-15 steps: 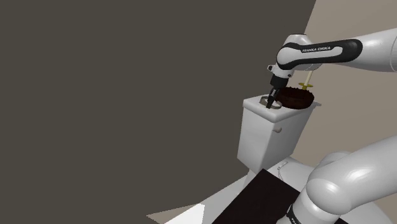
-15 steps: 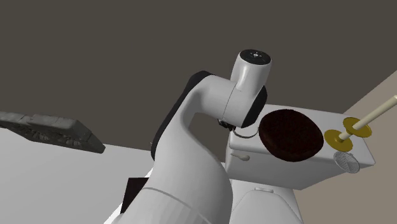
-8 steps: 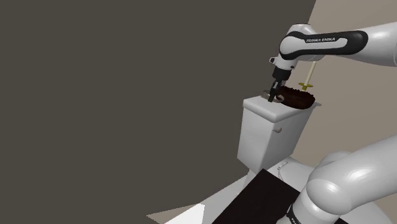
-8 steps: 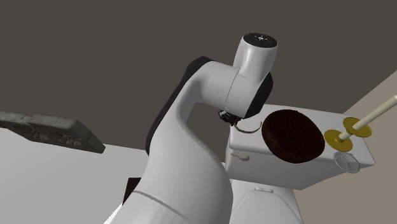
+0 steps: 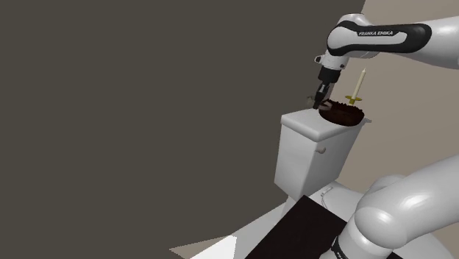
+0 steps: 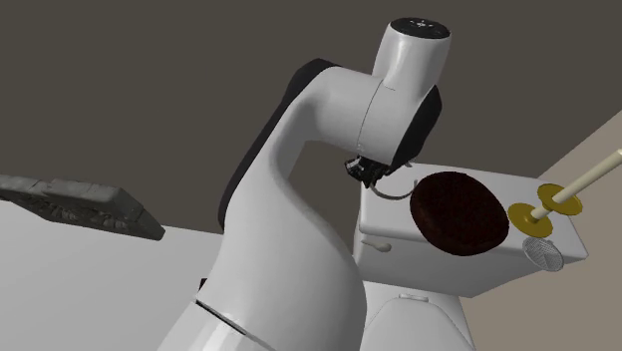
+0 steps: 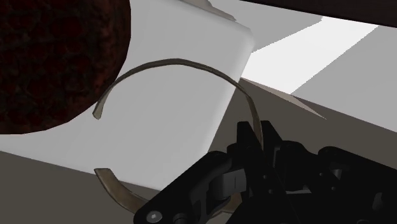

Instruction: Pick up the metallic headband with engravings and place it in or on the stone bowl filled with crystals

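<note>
Home bathroom: white toilet cistern against dark wall.

The bowl sits on the toilet tank lid, the candlestick just behind it in the shoulder view. The headband, clasped by the gripper, hangs over the lid, just beside the bowl on that view's left

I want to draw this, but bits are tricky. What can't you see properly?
Wrist view: bowl cut off by the picture's edge.
Second exterior view: the arm covers most of the hand.
Shoulder view: headband too small to show engravings.
</note>
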`<action>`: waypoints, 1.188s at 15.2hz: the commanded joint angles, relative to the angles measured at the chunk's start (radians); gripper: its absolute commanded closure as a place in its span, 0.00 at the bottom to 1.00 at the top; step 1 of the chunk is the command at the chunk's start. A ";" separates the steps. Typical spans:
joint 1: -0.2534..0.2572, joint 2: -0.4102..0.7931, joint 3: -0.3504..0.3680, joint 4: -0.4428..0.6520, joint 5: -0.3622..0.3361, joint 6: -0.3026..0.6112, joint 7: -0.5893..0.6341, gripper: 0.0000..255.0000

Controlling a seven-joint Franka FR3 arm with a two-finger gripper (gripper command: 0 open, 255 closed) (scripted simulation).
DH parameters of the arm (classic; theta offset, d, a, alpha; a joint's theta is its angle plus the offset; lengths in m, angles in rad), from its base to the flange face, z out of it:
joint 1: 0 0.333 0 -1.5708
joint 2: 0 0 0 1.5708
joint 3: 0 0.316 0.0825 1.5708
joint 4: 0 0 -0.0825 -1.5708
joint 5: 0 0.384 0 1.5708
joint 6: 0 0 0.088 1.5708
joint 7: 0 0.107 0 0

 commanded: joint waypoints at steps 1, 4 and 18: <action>0.002 0.002 0.005 0.028 0.003 -0.027 0.000 1.00; 0.005 0.012 0.008 0.077 0.009 -0.066 -0.003 1.00; 0.004 0.090 -0.053 0.303 0.024 -0.207 -0.101 1.00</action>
